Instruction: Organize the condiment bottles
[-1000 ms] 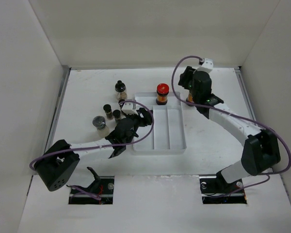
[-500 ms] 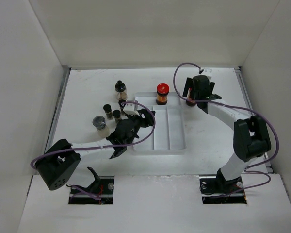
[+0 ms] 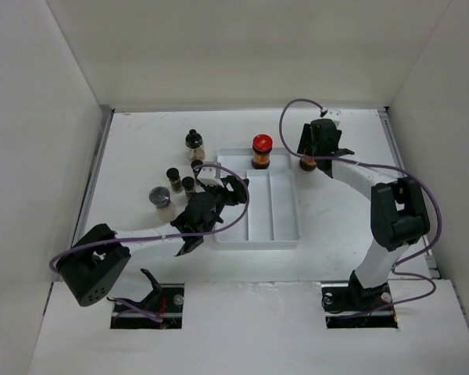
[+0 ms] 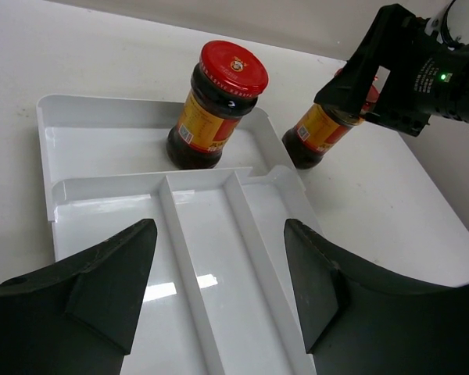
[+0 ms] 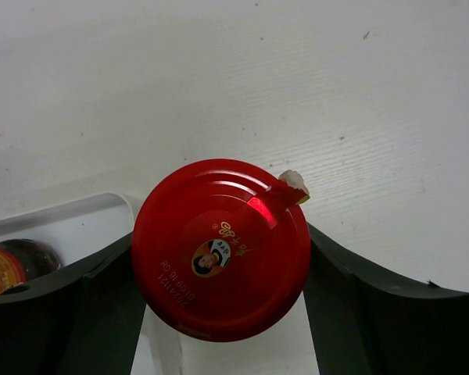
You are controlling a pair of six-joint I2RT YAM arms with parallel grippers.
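Red-capped jar (image 3: 262, 151): being housed upright in the wide top compartment of the tray (image 3: 258, 215), upper centre of the overhead frame.
Second jar (image 4: 316, 133): being gripped by its cap just right of the tray, likely for joining its twin.
Right gripper (image 5: 220, 242): being clamped on the second jar.
Left gripper (image 4: 219, 258): being held apart, empty, above the dividers.
Small bottles (image 3: 174, 178): being grouped left of the tray, unsorted.

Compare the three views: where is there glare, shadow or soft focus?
Top external: even, diffuse light, faint shadows, sharp. Left wrist: a white glare patch on the tray; the near fingers dark and underlit. Right wrist: a bright streak on the second jar, its lid print crisp.
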